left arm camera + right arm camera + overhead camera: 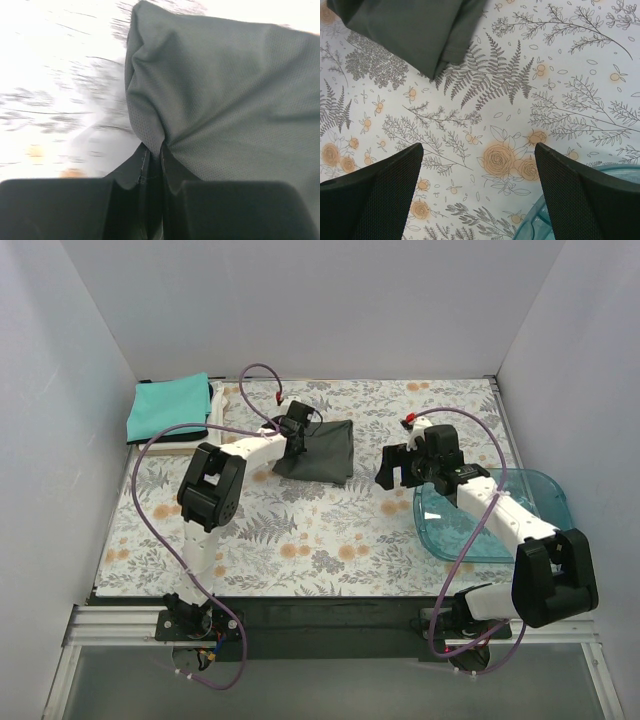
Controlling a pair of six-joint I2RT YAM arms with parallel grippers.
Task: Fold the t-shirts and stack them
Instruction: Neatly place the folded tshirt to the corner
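A dark charcoal-grey t-shirt [322,451] lies folded small at the middle back of the floral table. My left gripper [294,432] is at its left edge, shut on a pinch of the grey fabric [210,90], which bunches between the jaws. A folded teal t-shirt [168,407] lies on a stack at the back left, with a black edge [211,400] and a cream-white layer [190,432] showing beneath it. My right gripper [400,468] is open and empty, hovering over the bare cloth to the right of the grey shirt, whose corner [420,30] shows in the right wrist view.
A translucent blue-green plastic tub [530,502] stands at the right, under my right forearm; its rim [542,227] shows in the right wrist view. White walls close the left, back and right sides. The floral tablecloth [320,530] covers the table.
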